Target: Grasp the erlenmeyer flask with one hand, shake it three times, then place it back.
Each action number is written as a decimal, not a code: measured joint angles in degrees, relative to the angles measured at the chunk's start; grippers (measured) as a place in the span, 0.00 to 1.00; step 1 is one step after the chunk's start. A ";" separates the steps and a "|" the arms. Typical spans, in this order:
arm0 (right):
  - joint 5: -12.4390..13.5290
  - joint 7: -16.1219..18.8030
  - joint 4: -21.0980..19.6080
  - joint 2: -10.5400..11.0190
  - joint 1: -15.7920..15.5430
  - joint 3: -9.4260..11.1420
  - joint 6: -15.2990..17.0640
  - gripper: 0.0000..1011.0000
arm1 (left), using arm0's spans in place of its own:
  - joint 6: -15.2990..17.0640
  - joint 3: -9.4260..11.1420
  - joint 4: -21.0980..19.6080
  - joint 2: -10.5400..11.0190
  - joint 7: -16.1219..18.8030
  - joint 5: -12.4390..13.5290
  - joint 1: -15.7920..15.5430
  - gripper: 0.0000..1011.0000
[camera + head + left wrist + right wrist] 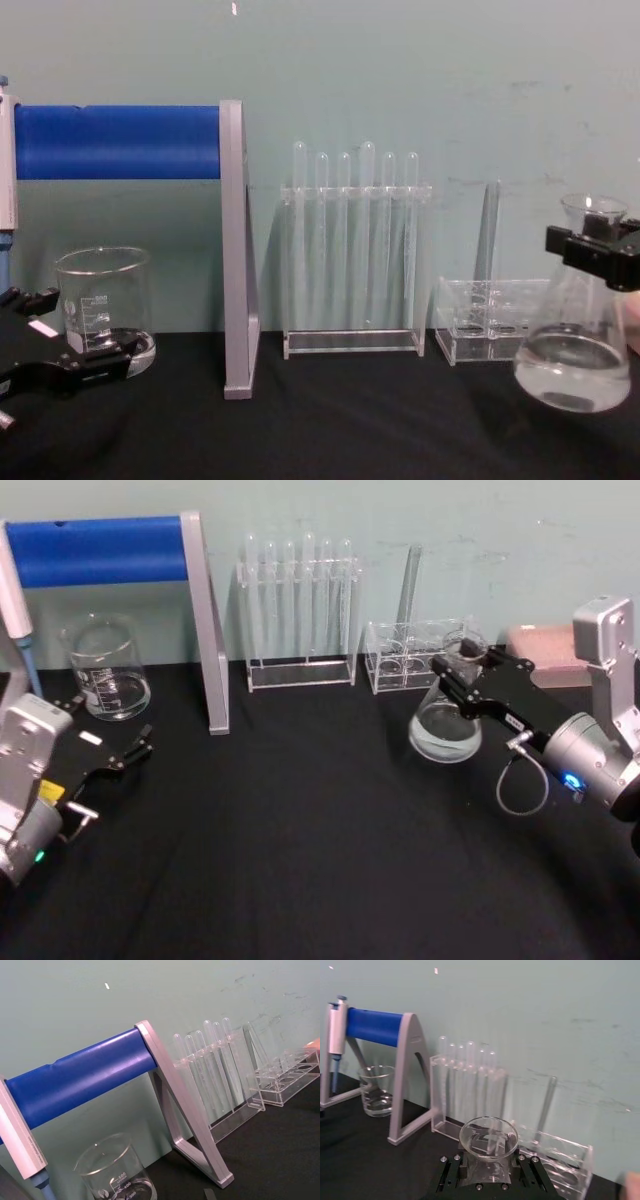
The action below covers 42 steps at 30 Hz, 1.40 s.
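The erlenmeyer flask (pixel 445 730) is clear glass with a little liquid in its wide base, at the right of the black table in the head view. My right gripper (pixel 462 665) is shut on its neck just under the flared rim. The chest view shows the flask (pixel 572 370) from the side, with the right gripper (pixel 600 245) clamped across the neck; I cannot tell whether the base touches the cloth. In the right wrist view the flask's mouth (pixel 488 1140) sits between the jaws of the right gripper (pixel 487 1165). My left gripper (pixel 110 780) rests open at the table's left, holding nothing.
A glass beaker (pixel 105 670) stands at the back left beside a grey stand with a blue bar (pixel 100 550) holding a pipette. A tall test tube rack (pixel 300 610) and a low clear rack (pixel 410 655) with a glass rod line the back wall. A pink box (pixel 545 645) sits behind the right arm.
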 joint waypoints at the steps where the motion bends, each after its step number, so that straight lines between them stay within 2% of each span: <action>1: -0.10 -0.08 0.07 -0.05 -0.03 0.19 0.05 0.45 | 0.00 0.00 0.00 0.00 0.00 0.00 0.00 0.99; 10: -0.91 -0.43 0.61 -0.80 -0.19 1.75 0.61 0.45 | 0.00 0.00 0.00 0.00 0.00 0.00 0.00 0.99; 17: -0.84 1.16 -0.10 -1.37 -0.40 1.42 0.93 0.45 | 0.00 0.00 0.00 0.00 0.00 0.00 0.00 0.99; 23: -0.24 3.04 -1.14 -1.67 -0.53 0.04 1.07 0.45 | 0.00 0.00 0.00 0.00 0.00 0.00 0.00 0.99; 29: 0.69 5.37 -2.44 -2.15 -0.49 -2.60 1.14 0.45 | 0.00 0.00 0.00 0.00 0.00 0.00 0.00 0.99; 35: 1.32 6.34 -2.70 -2.39 -0.11 -4.53 1.09 0.45 | 0.00 0.00 0.00 0.00 0.00 0.00 0.00 0.99; 42: 1.76 6.43 -2.76 -2.27 0.21 -5.60 0.99 0.45 | 0.00 0.00 0.00 0.00 0.00 0.00 0.00 0.99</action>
